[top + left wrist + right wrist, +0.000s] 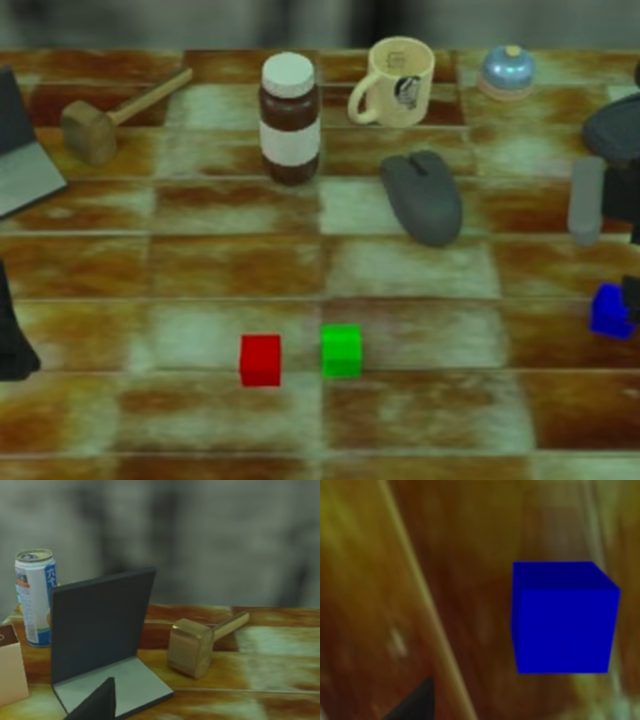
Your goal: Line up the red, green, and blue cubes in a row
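Nearest the top camera, our red cube (260,360) and green cube (341,350) sit side by side on the tiled table (200,420), close together with a narrow gap between them, the red one at 9 o'clock of the green. Well apart from that pair, out toward 3 o'clock at the table's right edge, lies the blue cube (608,310), and our right gripper (628,300) is right beside it, mostly cut off by the frame, so we cannot tell whether its fingers are spread or pressed together. In the right wrist view the blue cube (564,620) fills much of the picture over the brown tabletop, with only a dark finger tip (415,702) showing at the picture's edge. Our left gripper (12,345) sits parked at the table's left edge, at 9 o'clock of the red cube, and we cannot tell its finger state either. Toward 12 o'clock from the cubes stand a brown jar with a white lid (289,118), a cream mug (396,82), a grey computer mouse (424,196), a service bell (508,72), a wooden mallet (105,118) and a dark folded board (22,150). The left wrist view shows that board (100,625), the mallet (195,645) and a drinks can (36,597) behind the board.
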You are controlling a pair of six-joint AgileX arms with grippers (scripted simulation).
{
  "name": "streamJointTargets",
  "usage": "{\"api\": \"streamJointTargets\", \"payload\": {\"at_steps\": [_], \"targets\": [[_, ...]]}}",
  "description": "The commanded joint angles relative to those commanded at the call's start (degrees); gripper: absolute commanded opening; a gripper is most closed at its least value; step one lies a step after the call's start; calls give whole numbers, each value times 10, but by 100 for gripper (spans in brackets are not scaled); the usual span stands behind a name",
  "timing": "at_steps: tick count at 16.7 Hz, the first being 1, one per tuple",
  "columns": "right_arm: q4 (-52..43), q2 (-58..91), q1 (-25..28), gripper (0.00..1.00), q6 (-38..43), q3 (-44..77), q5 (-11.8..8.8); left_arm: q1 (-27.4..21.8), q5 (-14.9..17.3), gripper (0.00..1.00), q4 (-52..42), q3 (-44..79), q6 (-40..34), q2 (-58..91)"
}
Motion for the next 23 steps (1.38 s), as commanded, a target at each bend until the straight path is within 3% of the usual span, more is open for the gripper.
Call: {"api": "streamJointTargets", "payload": {"at_steps": [8,17,22,23], "targets": [[-5,15,-2,100,-10,11,0,6,1,100,13,-11,9,-17],[156,90,2,100,-6,-72,0,6,1,100,13,-11,9,-17],[164,95,2,100,-6,-77,0,6,1,100,13,-11,9,-17],[164,95,2,92,-6,-77,0,6,1,100,13,-11,9,-17]]}}
